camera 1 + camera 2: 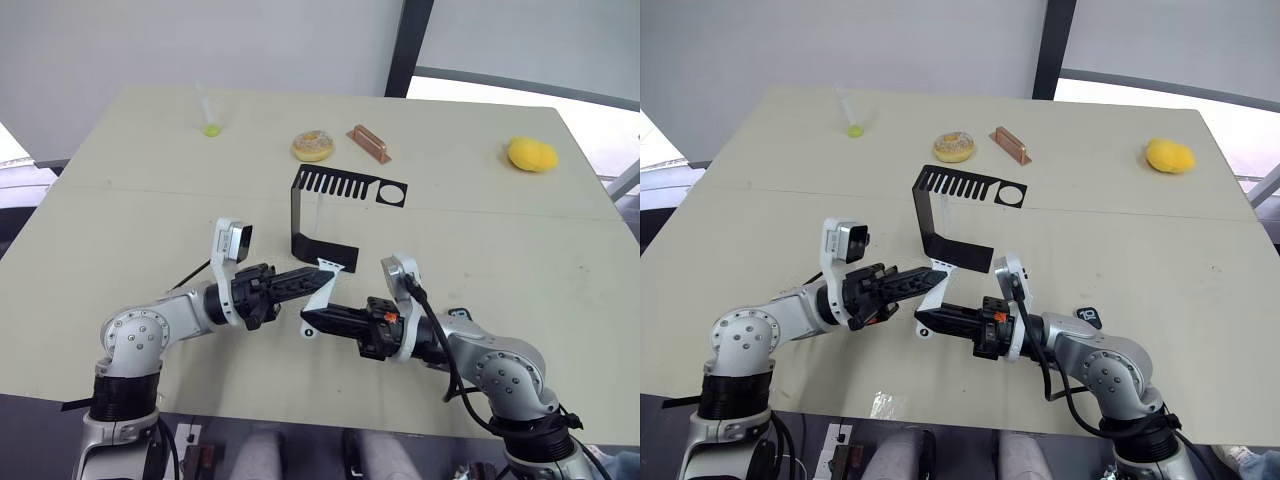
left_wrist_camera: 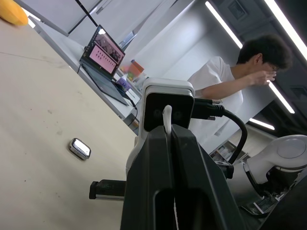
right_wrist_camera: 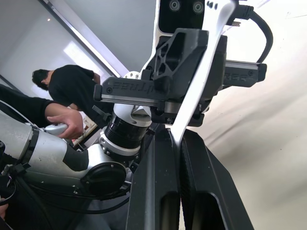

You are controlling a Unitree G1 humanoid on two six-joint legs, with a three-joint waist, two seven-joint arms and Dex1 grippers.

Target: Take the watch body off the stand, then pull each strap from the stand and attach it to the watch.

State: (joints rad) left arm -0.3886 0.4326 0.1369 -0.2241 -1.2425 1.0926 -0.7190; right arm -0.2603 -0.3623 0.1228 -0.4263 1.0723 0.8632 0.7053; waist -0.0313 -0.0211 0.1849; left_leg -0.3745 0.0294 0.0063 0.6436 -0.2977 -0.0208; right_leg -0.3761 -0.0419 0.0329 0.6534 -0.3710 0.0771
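The black stand (image 1: pixel 330 215) sits mid-table, its slotted top plate facing up. Just in front of it my left gripper (image 1: pixel 318 273) is shut on the upper end of a white strap (image 1: pixel 322 290). My right gripper (image 1: pixel 308 322) is shut on the same strap's lower end, so the strap spans the short gap between the two sets of fingertips. In the right wrist view the strap (image 3: pixel 192 91) rises from between the closed fingers. The watch body (image 1: pixel 1088 316) lies flat on the table beside my right forearm, also seen in the left wrist view (image 2: pixel 80 148).
Along the table's far side are a green-tipped tube (image 1: pixel 208 115), a doughnut (image 1: pixel 313 146), a copper-coloured bar (image 1: pixel 368 143) and a yellow lump (image 1: pixel 532 154). Beyond the table, a laptop (image 2: pixel 103 48) and a person (image 2: pixel 225 91) show, and another person (image 3: pixel 67 96) stands near.
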